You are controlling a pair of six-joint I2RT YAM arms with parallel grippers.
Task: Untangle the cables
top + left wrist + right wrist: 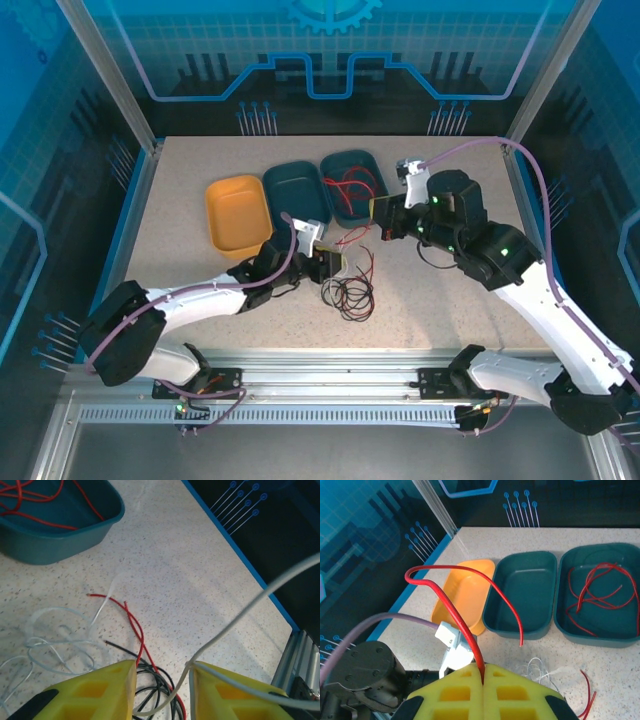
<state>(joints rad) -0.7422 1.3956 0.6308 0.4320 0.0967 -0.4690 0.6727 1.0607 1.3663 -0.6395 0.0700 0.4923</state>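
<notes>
right gripper [484,672] clenched, yellow fingers pressed together on a thin red wire [467,640]. the wire arcs up and over, and its free end hangs in front of the middle dark teal plastic tray [520,590]. more red wire loops [600,590] lie inside the right-hand teal tray [595,639]. an orange plastic tray [465,595] sits just beside the middle one. left gripper [164,672] is low over the speckled beige table [200,570] with its yellow fingers apart. a thin white wire [235,621] runs through the gap, touching one finger's inner edge, not pinched. under it on the table are white loops [55,640], a red strand [134,625] and a thin black wire [150,680], overlapping. the top view shows this tangle [350,292] on the table just beside the left gripper, in front of the trays.
</notes>
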